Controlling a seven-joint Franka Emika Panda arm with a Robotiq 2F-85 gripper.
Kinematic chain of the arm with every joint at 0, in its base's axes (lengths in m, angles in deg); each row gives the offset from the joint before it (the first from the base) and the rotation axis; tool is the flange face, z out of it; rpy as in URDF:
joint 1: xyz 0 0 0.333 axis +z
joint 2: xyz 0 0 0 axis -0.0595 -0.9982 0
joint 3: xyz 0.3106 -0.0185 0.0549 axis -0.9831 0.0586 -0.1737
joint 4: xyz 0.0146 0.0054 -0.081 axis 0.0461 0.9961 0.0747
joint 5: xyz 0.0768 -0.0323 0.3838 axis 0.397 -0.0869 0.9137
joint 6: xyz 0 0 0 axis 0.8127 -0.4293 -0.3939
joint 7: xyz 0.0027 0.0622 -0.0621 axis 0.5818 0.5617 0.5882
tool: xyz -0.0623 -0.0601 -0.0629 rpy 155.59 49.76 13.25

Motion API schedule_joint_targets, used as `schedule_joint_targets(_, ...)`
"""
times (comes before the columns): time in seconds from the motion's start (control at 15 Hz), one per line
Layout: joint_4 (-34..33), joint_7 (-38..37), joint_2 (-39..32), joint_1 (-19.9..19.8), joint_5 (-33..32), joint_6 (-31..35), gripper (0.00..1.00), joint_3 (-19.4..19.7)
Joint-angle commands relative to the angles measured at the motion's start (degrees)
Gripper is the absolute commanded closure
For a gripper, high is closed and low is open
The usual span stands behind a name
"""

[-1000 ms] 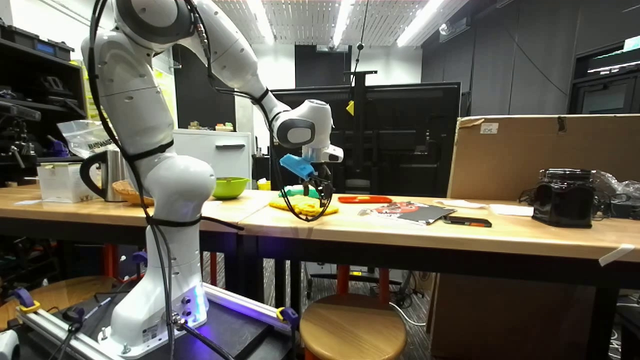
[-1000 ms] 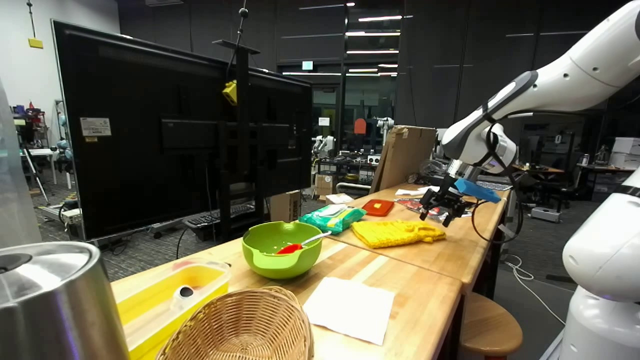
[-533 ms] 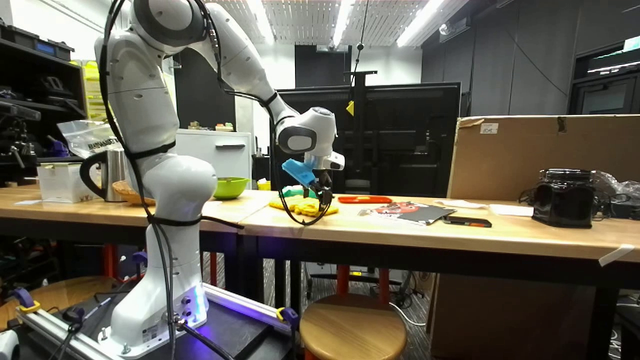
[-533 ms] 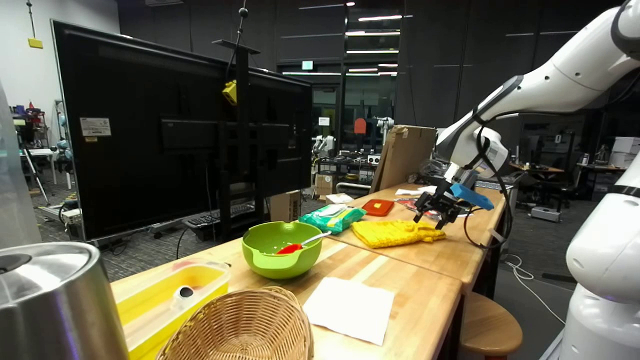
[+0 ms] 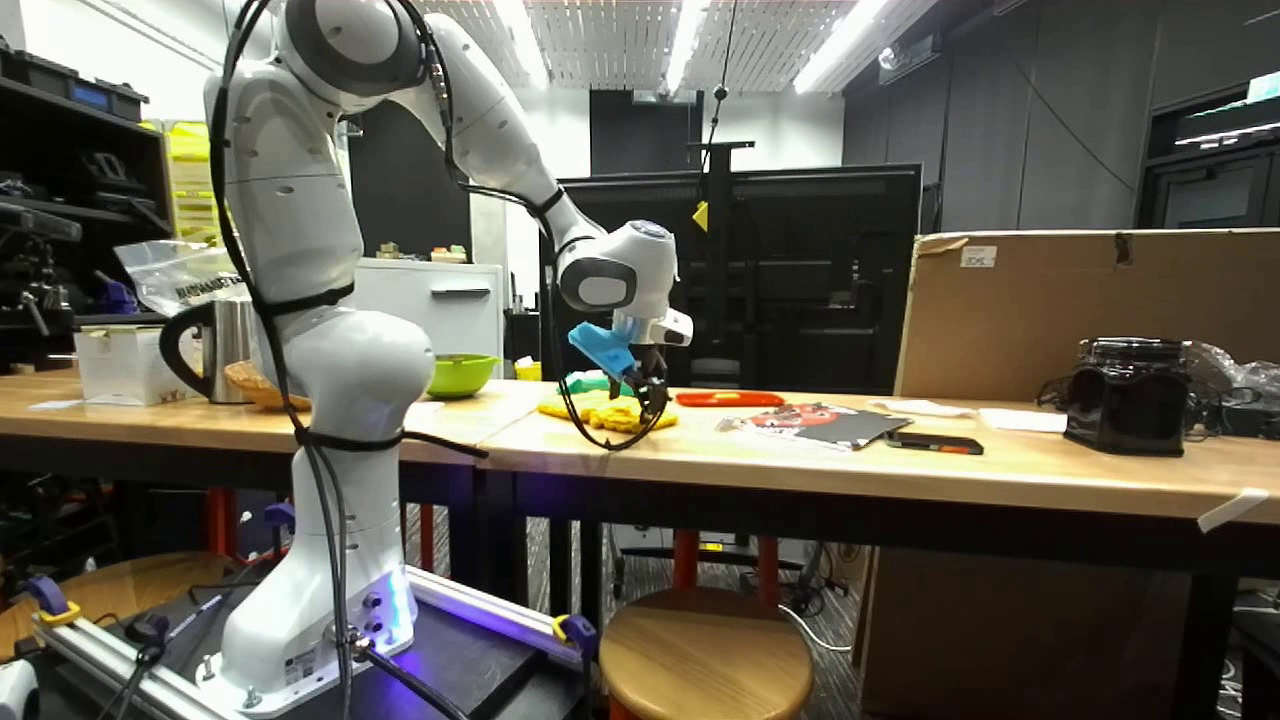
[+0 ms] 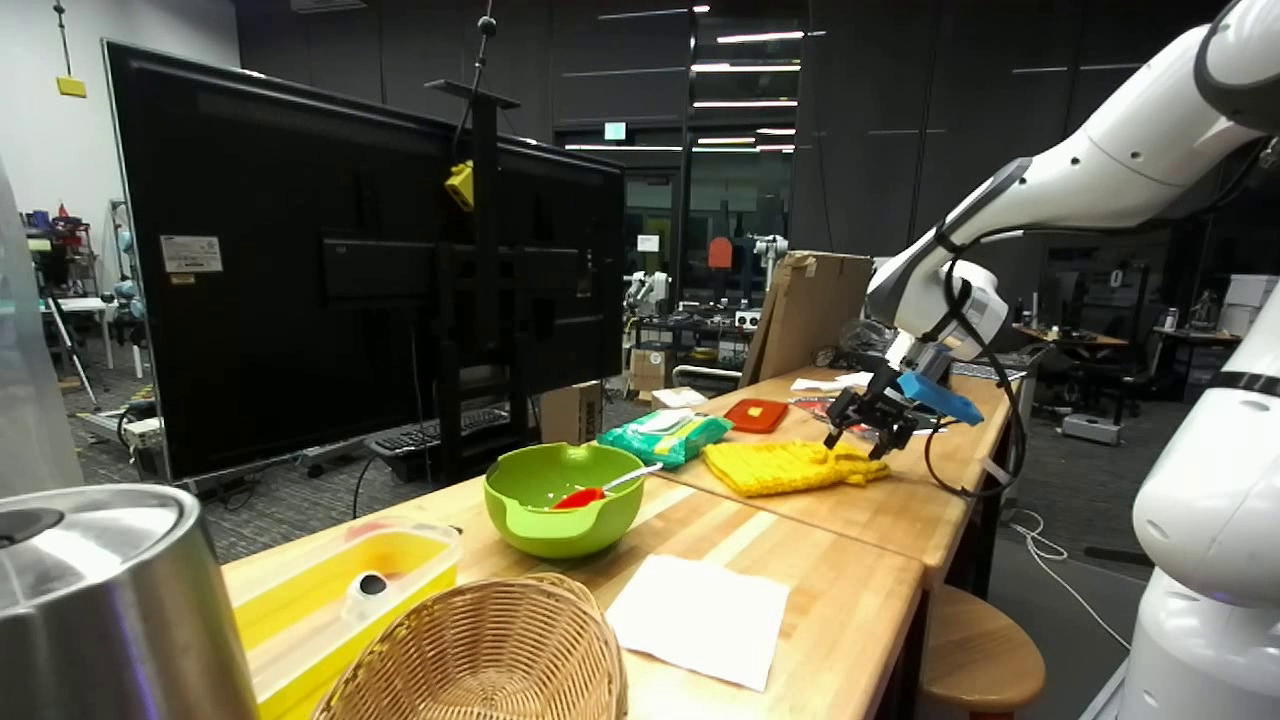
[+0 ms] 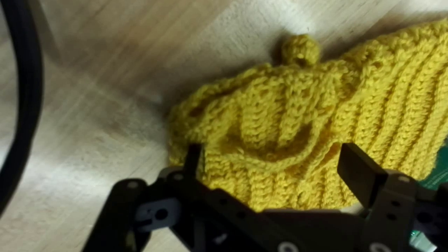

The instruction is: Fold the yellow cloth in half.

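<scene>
The yellow cloth (image 6: 765, 468) is knitted and lies low and rumpled on the wooden table. It also shows in an exterior view (image 5: 590, 408), partly behind the gripper and its cable. In the wrist view the cloth (image 7: 385, 101) has ribs, a curved fold near the middle and a small round knob at its upper edge. My gripper (image 6: 855, 450) points down over the end of the cloth near the robot. In the wrist view the gripper (image 7: 271, 148) is open, its fingers wide apart with cloth between and beneath them. I cannot tell whether the fingertips touch it.
A green wipes pack (image 6: 668, 437) lies just beside the cloth. A lime-green bowl (image 6: 560, 510) with a red spoon, a white sheet (image 6: 698, 620) and a wicker basket (image 6: 500, 660) stand nearer that camera. A red tray (image 6: 757, 415) lies beyond. A black cable (image 7: 29, 87) loops from the gripper.
The arm has reached forward and lowered. My open gripper has come down closer over the end of the cloth, moving most in the first half second. The cloth has not moved.
</scene>
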Motion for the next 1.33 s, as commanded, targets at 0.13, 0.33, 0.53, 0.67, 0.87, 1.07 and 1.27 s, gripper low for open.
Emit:
schedule_joint_targets(0.13,0.1,0.4,0.3,-1.3,0.1,-0.6,0.00,-0.5)
schedule_joint_targets(0.33,0.6,-1.4,1.6,-2.6,-2.1,-0.7,0.00,-1.0)
schedule_joint_targets(0.53,1.2,-3.5,3.3,-4.2,-5.1,-1.4,0.00,-1.4)
schedule_joint_targets(0.67,1.2,-5.0,3.5,-5.0,-7.1,-2.0,0.00,-1.5)
schedule_joint_targets(0.87,1.2,-6.5,4.3,-5.8,-9.1,-3.0,0.00,-1.4)
schedule_joint_targets(1.07,0.9,-6.1,3.9,-5.3,-8.3,-3.2,0.00,-1.2)
schedule_joint_targets(1.27,0.6,-5.3,3.3,-4.8,-7.5,-3.1,0.00,-0.9)
